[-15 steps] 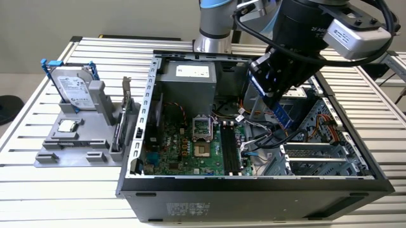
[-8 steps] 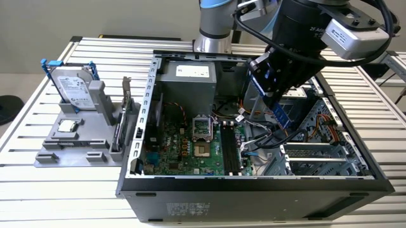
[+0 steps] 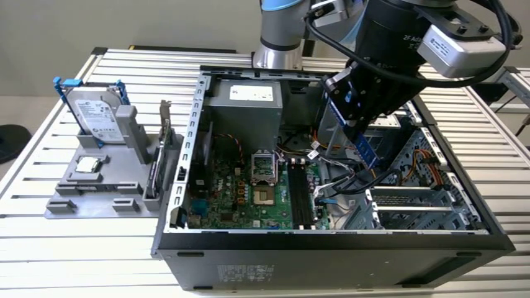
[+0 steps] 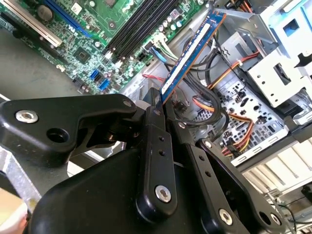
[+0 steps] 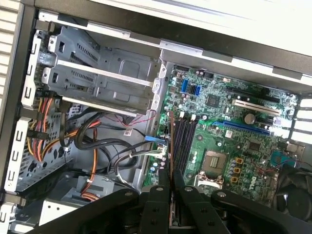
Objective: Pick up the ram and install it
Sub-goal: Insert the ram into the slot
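Slatted table (image 3: 49, 248), open computer case (image 3: 331, 254) beneath my arm.
My gripper (image 4: 163, 105) pinches the ram (image 4: 187, 56) near its middle; it juts from my fingertips over the cables (image 4: 229, 73), beside the memory slots (image 4: 136, 29).

A robotics lab: slotted aluminium table (image 3: 83, 248), opened computer case (image 3: 331, 261), grey parts fixture (image 3: 91, 200) beside it.
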`<state>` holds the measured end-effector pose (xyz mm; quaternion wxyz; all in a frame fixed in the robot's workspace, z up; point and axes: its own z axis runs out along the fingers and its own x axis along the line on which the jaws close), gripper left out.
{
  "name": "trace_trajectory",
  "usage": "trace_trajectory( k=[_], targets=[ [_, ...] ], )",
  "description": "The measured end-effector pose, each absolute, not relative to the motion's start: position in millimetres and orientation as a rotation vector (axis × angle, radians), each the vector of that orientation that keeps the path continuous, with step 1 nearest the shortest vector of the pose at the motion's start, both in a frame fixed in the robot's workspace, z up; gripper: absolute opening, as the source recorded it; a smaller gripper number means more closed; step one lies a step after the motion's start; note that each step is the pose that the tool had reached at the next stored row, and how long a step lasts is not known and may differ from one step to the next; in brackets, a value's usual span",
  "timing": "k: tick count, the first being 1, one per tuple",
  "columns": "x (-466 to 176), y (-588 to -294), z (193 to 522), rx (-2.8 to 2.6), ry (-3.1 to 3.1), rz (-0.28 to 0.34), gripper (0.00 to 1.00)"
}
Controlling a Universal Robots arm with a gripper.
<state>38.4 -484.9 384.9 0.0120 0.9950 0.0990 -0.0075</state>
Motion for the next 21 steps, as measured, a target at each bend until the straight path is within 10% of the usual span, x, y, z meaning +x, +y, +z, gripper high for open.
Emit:
trace_trajectory(
  k=[21],
  targets=[
    [38.4, -484.9, 378.0, 3.110, 0.226, -0.024, 0.00]
  ],
)
